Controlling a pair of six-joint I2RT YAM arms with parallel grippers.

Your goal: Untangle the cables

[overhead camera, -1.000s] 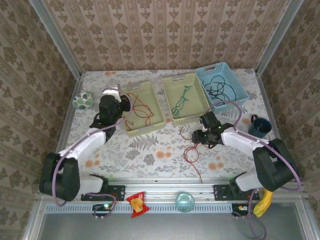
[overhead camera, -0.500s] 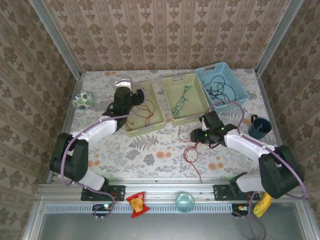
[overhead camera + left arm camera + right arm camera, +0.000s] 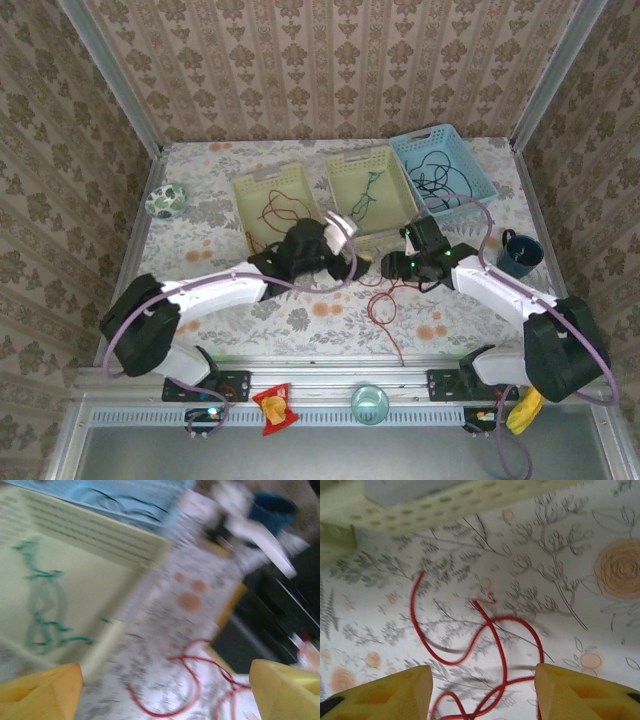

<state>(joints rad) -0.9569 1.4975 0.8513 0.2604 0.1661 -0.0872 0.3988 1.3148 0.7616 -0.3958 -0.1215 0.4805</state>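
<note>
Loose red cable [image 3: 383,308]: on table, long axis near–far.
Left cream basket [image 3: 268,174]: second red cable [image 3: 272,212].
Middle cream basket [image 3: 358,155]: green cable [image 3: 360,200].
Blue basket [image 3: 418,134]: black cable [image 3: 440,178].
Left gripper: wide, empty; right gripper: part open, empty.

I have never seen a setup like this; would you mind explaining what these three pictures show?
Two robot arms are bolted to the near edge of a flower-patterned table. The overhead picture looks down on both; the other two come from wrist cameras, yellow fingertips at the bottom. The left pincer and right pincer are open, holding nothing. A thin red cable lies loose on the table under the right one. Behind stand a pale yellow basket holding a second red cable, another yellow basket with a green cable, and a blue basket with a black cable.
</note>
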